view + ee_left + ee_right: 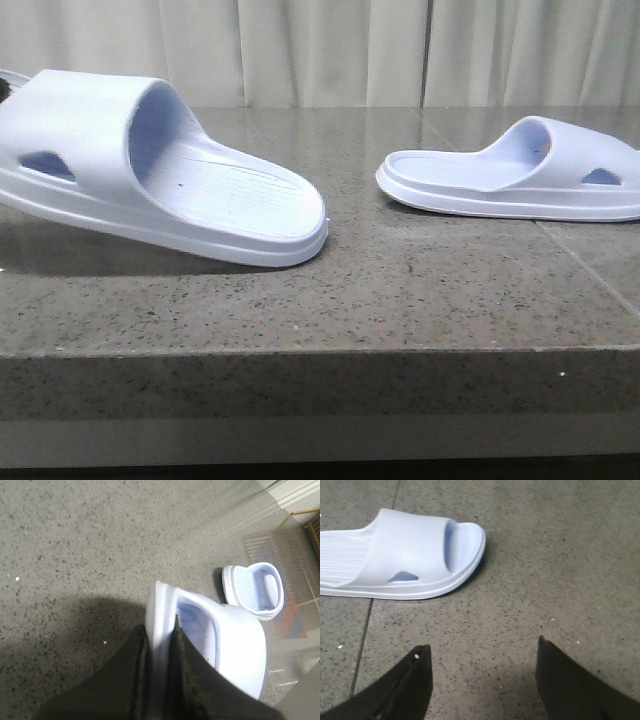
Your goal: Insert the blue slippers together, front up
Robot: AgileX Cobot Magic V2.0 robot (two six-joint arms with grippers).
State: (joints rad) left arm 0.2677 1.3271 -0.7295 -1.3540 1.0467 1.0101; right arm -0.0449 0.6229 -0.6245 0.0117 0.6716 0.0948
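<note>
Only wrist views show pincers: left pincer (161, 675) clamped on left slipper (150, 165) rim; right pincer (482, 680) spread wide nr right slipper (525, 170). Speckled grey stone surface (400, 300), pale curtain (330, 50) behind.

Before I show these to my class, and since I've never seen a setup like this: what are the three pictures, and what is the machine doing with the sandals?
It is a robot with two arms, each ending in a gripper. The front view looks forward over a speckled stone table. The other two pictures come from cameras on the wrists. Two pale blue slippers are there. The left gripper is shut on the edge of the left slipper, which looks tilted, its held end raised. The right slipper lies flat on the table, untouched. The right gripper is open and holds nothing, the right slipper a short way beyond it.
</note>
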